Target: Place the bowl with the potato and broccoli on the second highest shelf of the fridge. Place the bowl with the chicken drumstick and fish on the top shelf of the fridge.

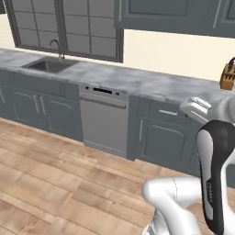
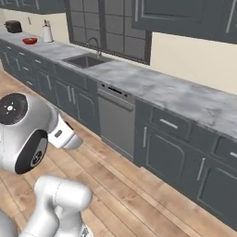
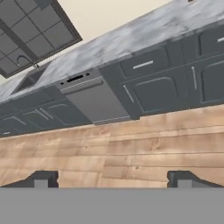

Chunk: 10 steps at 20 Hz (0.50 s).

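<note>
My gripper [image 3: 112,179] is open, its two dark fingertips [image 3: 41,179] standing wide apart with nothing between them. It points down at the wooden floor in front of a run of dark grey cabinets. A small red bowl [image 2: 30,40] sits on the marble counter far to the left; its contents are too small to make out. The dark blue bowl with the potato and broccoli, the chicken drumstick, the fish and the fridge with its shelves are out of view.
A grey marble counter [image 1: 137,80] runs along the wall with a sink [image 1: 48,65], a dishwasher [image 1: 104,119] below it and a knife block [image 1: 227,75] at the right. A toaster [image 2: 13,26] and paper roll [image 2: 47,32] stand far left. Wooden floor [image 1: 55,183] lies in front.
</note>
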Motion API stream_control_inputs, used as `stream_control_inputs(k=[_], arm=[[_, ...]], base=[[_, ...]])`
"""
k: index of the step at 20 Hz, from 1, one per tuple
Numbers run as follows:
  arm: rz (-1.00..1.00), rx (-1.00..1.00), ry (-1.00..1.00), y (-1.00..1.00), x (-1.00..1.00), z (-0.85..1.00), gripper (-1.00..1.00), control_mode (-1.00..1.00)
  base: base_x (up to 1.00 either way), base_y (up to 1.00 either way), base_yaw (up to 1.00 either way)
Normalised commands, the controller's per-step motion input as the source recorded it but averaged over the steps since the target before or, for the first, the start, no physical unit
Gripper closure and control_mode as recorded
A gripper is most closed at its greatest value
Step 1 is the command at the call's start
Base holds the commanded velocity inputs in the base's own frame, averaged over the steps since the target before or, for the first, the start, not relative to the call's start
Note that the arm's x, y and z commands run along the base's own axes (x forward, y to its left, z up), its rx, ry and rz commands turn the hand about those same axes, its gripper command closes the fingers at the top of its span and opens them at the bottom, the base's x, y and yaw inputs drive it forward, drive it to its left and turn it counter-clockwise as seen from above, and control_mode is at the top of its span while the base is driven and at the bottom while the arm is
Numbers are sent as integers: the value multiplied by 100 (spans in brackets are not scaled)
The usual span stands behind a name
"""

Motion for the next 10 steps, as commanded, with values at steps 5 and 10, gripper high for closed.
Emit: stream_control_inputs(k=[5,10], arm=[[0,0,0,0,0,0,-100,100],[0,0,0,0,0,0,-100,100]], base=[[100,43,-2],[100,100,-1]])
